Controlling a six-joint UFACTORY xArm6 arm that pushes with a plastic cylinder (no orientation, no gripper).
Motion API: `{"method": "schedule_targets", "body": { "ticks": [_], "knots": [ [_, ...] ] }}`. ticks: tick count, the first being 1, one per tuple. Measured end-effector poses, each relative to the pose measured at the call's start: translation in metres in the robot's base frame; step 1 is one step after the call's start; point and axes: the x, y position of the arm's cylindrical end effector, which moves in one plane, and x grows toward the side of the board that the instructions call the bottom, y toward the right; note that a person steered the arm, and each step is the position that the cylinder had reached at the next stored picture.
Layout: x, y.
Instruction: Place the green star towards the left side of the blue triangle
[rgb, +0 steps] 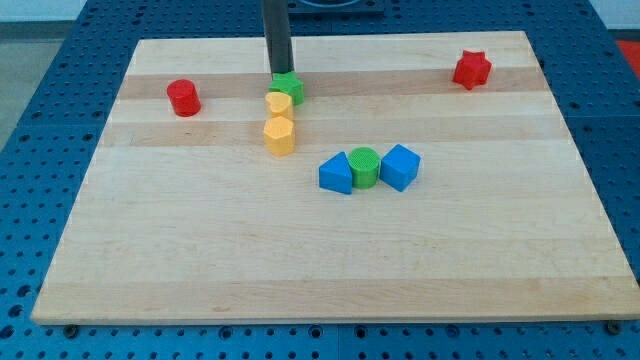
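The green star (290, 87) lies near the top middle of the wooden board (200, 260). My tip (279, 75) touches its upper left edge. The blue triangle (336, 174) lies near the board's centre, below and to the right of the star. A green cylinder (364, 166) touches the triangle's right side, and a blue cube (400, 166) sits right of the cylinder. Two yellow blocks stand between star and triangle: a small one (278, 103) touching the star's lower left, and a hexagonal one (279, 134) just below it.
A red cylinder (184, 97) stands at the upper left. A red star (472, 69) lies at the upper right. The board rests on a blue perforated table (30, 90).
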Motion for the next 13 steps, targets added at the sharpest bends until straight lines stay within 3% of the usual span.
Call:
{"method": "schedule_targets", "body": {
  "ticks": [3, 5, 7, 8, 9, 10, 11, 13],
  "knots": [
    [-0.001, 0.053],
    [0.028, -0.076],
    [0.027, -0.079],
    [0.007, -0.056],
    [0.014, -0.012],
    [0.049, -0.016],
    [0.055, -0.085],
    [0.047, -0.100]
  ]
}}
